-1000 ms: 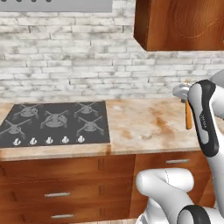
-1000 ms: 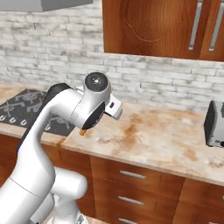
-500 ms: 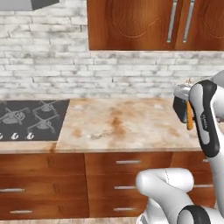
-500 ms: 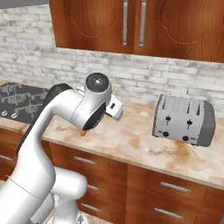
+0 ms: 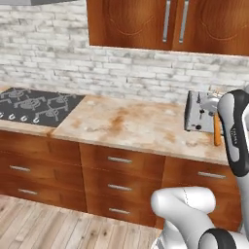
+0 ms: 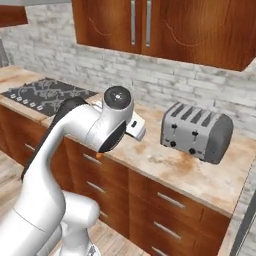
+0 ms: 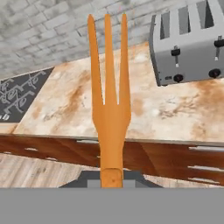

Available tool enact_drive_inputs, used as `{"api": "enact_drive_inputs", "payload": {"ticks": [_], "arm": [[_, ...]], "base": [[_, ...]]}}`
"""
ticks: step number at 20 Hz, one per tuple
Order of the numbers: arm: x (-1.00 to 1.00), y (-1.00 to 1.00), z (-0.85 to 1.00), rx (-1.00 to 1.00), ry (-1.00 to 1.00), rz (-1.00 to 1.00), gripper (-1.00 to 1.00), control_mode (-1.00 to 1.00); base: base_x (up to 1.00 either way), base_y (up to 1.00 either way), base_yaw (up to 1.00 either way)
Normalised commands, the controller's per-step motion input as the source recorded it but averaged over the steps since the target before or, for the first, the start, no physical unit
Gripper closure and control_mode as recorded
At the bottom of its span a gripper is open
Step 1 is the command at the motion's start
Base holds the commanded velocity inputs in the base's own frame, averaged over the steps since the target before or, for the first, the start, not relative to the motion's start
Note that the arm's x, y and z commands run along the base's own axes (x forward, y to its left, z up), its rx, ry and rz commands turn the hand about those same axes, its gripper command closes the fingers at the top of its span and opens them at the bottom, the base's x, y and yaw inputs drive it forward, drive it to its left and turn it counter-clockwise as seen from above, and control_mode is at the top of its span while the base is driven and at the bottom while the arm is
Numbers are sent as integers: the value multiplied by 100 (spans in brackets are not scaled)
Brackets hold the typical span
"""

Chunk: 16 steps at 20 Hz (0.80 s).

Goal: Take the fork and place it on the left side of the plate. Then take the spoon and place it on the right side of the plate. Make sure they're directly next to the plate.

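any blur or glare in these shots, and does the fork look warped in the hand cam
Left base view: soft and slightly blurred, no glare, flat even light. Right base view: the grey four-slot toaster casts no visible shadow on the counter. Hand view: the slim orange-brown fork looms oversized from closeness, tines straight, edges crisp.

One fork point(image 7: 109, 109), one toaster point(image 6: 197, 131), one hob point(image 5: 34, 105), two cupboard handles point(image 5: 167, 21).
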Motion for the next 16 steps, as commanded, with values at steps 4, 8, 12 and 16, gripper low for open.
{"api": "enact_drive_inputs", "payload": {"ticks": [4, 8, 12, 16], "arm": [[0, 0, 0, 0, 0, 0, 100, 100], [0, 0, 0, 0, 0, 0, 100, 100], [0, 0, 0, 0, 0, 0, 100, 100], [0, 0, 0, 0, 0, 0, 100, 100]], "base": [[-61, 0, 68], [-57, 0, 69], [-74, -12, 61], [-85, -42, 55]]}}
